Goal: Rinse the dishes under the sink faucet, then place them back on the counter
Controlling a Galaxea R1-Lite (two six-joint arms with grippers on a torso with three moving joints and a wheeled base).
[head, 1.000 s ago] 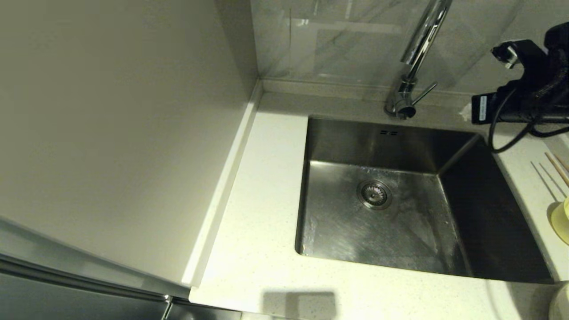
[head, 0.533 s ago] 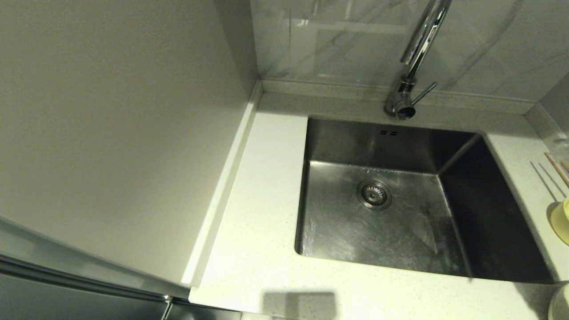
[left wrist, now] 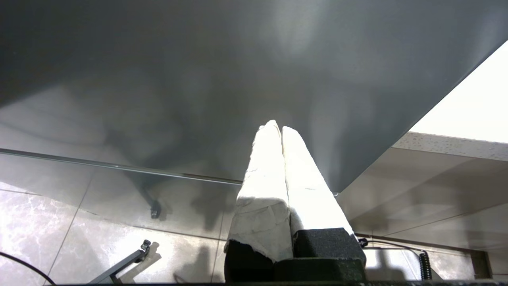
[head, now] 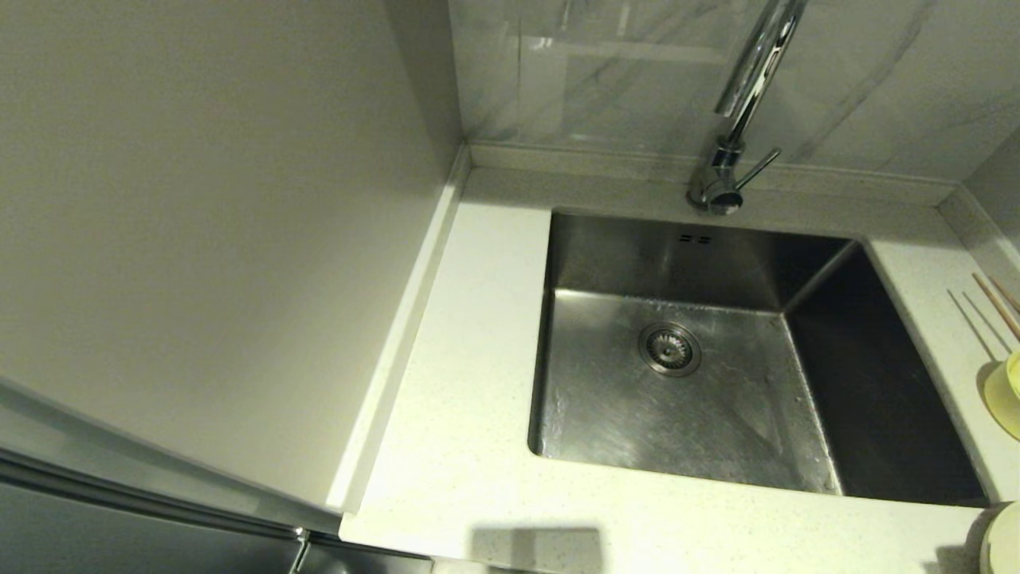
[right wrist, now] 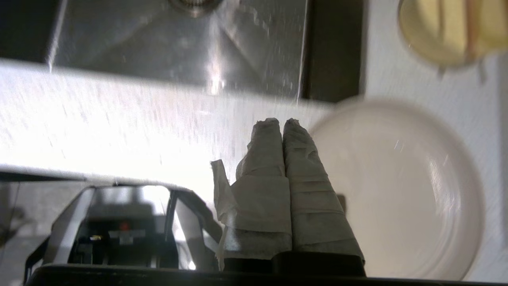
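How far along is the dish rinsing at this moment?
Apparently done: plate, bowl and chopsticks lie on the counter beside the empty sink; no water visible at the faucet. Right gripper shut, empty. Left gripper shut above counter height.

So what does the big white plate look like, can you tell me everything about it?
The plate is large, round and cream-white, with a smooth glossy face and a shallow raised rim, like glazed ceramic. It looks empty and lies flat on the white speckled counter, near the front corner of the sink, close to the small yellow-green bowl. The right gripper, shut, is at its edge; contact is unclear. In the head view only a sliver shows.
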